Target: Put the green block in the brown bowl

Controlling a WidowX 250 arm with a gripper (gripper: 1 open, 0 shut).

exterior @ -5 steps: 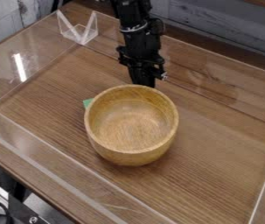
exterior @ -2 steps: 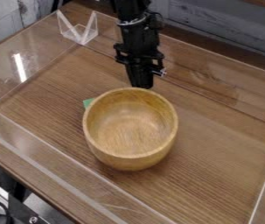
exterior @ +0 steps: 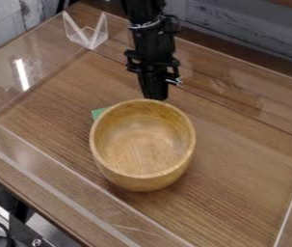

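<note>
The brown bowl (exterior: pixel 142 145) sits upright in the middle of the wooden table, and what shows of its inside holds nothing. Only a small sliver of the green block (exterior: pixel 96 113) shows on the table, tucked against the bowl's far left side, the rest hidden behind the rim. My black gripper (exterior: pixel 156 95) hangs straight down from the back, its tip right at the bowl's far rim. Its fingers are together and I see nothing hanging from them. The block lies to the left of the gripper, apart from it.
Clear acrylic walls (exterior: pixel 19 72) ring the wooden table (exterior: pixel 252 135). A clear folded plastic stand (exterior: pixel 84 29) sits at the back left. A grey wall runs along the back.
The bowl has slid a little toward the front left. The gripper has dropped slightly at the bowl's far rim and stays shut.
</note>
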